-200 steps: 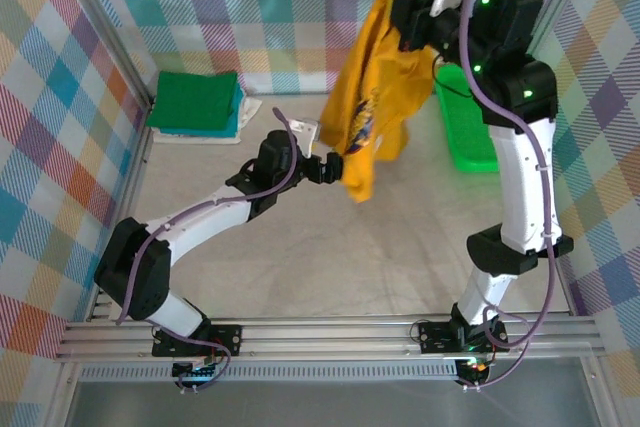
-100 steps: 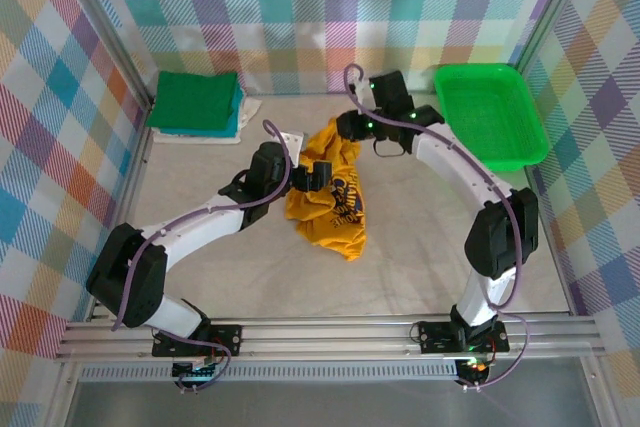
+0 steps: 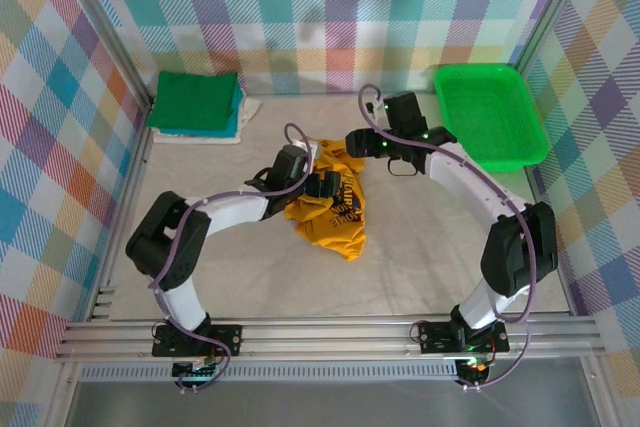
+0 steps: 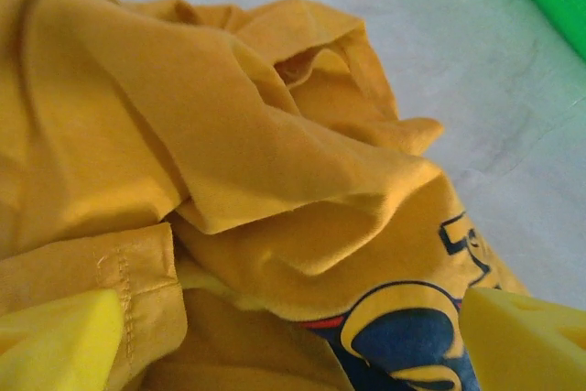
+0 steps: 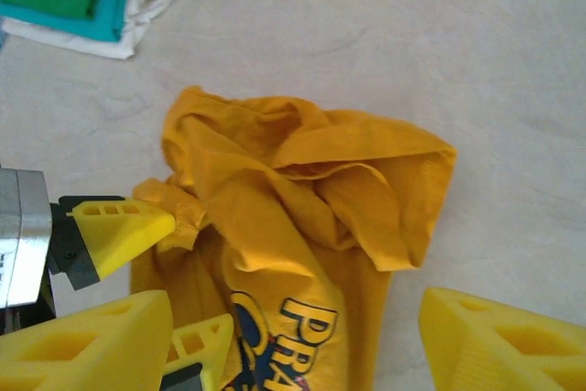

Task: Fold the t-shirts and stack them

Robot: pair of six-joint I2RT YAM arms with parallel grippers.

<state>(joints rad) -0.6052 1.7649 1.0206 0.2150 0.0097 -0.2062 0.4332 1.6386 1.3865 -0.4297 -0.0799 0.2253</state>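
Perhaps four t-shirts [image 3: 328, 209], one tray [image 3: 489, 119]

The left arm [image 3: 225, 215] and the right arm [image 3: 470, 179] share one build: glossy white tubular plastic links joined by chunky black joint housings. A thin lavender cable [image 3: 289, 128] runs along each in loose loops. Small green lights [image 3: 385, 144] glow on the right arm's black housings. The left gripper [image 4: 293, 304] and the right gripper [image 5: 298, 304] each carry two bright yellow plastic wedge fingers [image 4: 55, 341]. The right gripper's show fine printed layer lines, and the left gripper's have small rectangular recesses.
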